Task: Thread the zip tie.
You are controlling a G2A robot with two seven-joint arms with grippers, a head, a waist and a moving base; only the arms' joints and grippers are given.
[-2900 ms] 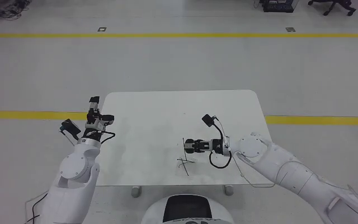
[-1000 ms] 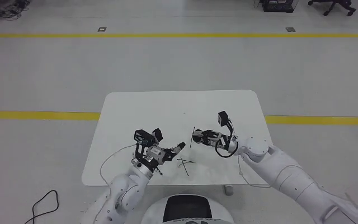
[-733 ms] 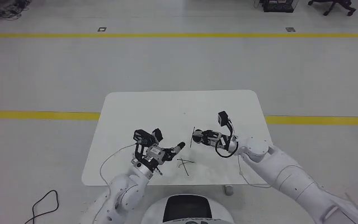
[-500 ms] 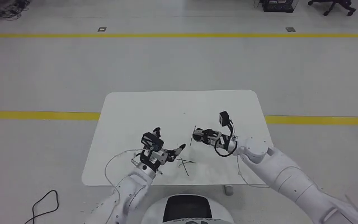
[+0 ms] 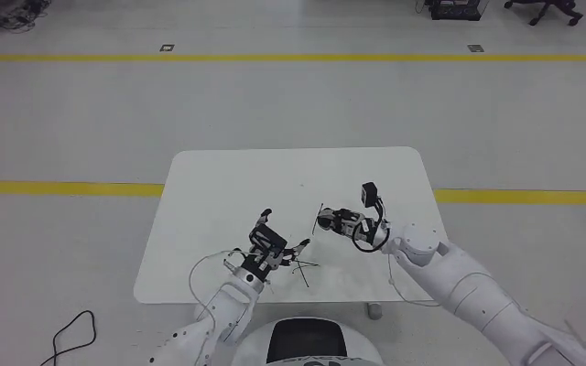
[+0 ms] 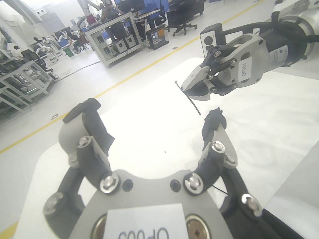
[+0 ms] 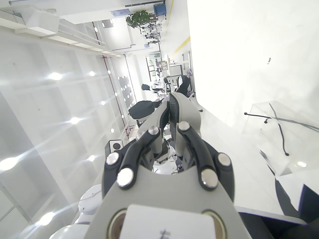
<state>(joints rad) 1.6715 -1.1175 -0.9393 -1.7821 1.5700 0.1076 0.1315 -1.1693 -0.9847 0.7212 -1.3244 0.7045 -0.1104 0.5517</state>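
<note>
The zip tie is off the table, pinched in the right gripper, whose jaws are closed on the strap a little below its head. The head sits at the upper end, and the thin tail slants down and away from the grip, hanging free.

Just short of that tail, the left gripper hovers with its fingers spread wide and nothing between them. One dark pad is close beside the tail's tip but not touching it.

Below the zip tie, a few loose ties lie crossed on the table. From the right wrist view they seem to rest on a clear sheet or tray, though I can't be sure.

I'd say the job is at an early stage. The tie is picked up and presented, but the strap is straight, with no loop formed and the tail not yet fed through the head. What remains is taking the tail, bending it round and pushing it through.
</note>
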